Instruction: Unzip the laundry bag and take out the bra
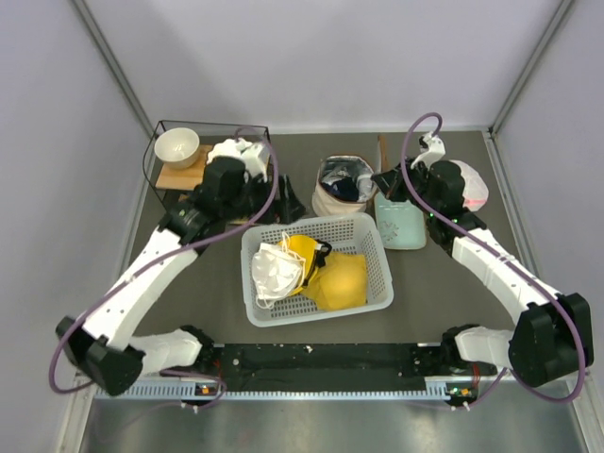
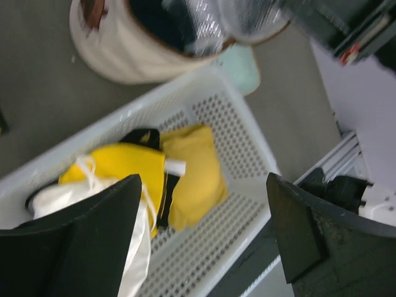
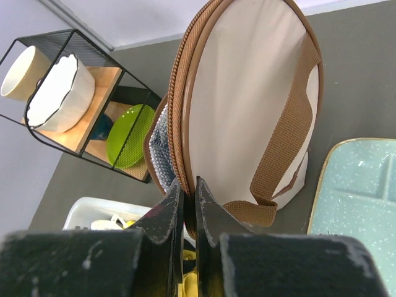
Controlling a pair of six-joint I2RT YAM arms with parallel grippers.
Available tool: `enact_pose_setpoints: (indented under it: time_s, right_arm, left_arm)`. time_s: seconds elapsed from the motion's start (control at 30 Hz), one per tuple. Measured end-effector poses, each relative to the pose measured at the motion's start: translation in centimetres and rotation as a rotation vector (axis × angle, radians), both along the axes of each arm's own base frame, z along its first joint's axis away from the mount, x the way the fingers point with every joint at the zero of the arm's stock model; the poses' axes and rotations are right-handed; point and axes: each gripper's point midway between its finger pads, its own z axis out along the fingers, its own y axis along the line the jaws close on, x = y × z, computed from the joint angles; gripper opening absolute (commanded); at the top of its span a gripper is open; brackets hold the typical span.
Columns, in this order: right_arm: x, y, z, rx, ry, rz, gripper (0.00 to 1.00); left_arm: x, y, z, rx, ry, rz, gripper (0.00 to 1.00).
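The cream laundry bag (image 1: 330, 200) stands open behind the basket, its silver lining showing. A dark navy bra (image 1: 343, 186) lies inside it, seen blurred in the left wrist view (image 2: 156, 20). My right gripper (image 1: 383, 182) is shut on the brown-trimmed edge of the bag's round lid (image 3: 247, 99), holding the lid upright. In the right wrist view my right gripper (image 3: 186, 187) pinches the rim beside the brown strap (image 3: 286, 139). My left gripper (image 1: 285, 203) is open and empty, hovering over the basket's far left edge near the bag (image 2: 124, 52); it (image 2: 204, 216) has wide jaws.
A white lattice basket (image 1: 368, 231) in the middle holds a yellow padded garment (image 1: 338, 280) and a white cloth (image 1: 274, 269). A teal tray (image 1: 401, 225) lies right of the bag. A black wire shelf (image 1: 162, 160) with a bowl (image 1: 176, 145) stands at the back left.
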Motion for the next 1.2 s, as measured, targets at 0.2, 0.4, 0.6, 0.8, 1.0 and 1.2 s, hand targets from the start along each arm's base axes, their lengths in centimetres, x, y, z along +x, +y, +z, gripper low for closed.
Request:
enact_pose_setpoints:
  time_s: [0.2, 0.4, 0.6, 0.8, 1.0, 1.2]
  right_arm:
    - [0.0, 0.1, 0.2, 0.003, -0.001, 0.006, 0.0]
    - [0.2, 0.5, 1.6, 0.013, -0.018, 0.027, 0.0]
    - [0.2, 0.6, 1.6, 0.009, -0.008, 0.029, 0.0]
    - [0.1, 0.6, 1.3, 0.006, 0.002, 0.03, 0.0]
    - [0.0, 0.5, 1.2, 0.004, 0.007, 0.03, 0.0]
    - [0.0, 0.5, 1.3, 0.004, 0.006, 0.028, 0.0]
  left_arm:
    - [8.2, -6.2, 2.3, -0.051, -0.048, -0.057, 0.73]
    - [13.8, -11.6, -0.4, -0.063, -0.011, -0.121, 0.59]
    - [17.3, -14.0, -4.9, -0.018, 0.019, -0.101, 0.61]
    - [18.5, -14.3, -11.9, 0.116, 0.074, -0.06, 0.82]
    - [18.4, -14.6, -17.0, 0.229, 0.103, -0.041, 0.72]
    - [18.5, -14.3, -20.3, 0.299, 0.125, -0.033, 0.09]
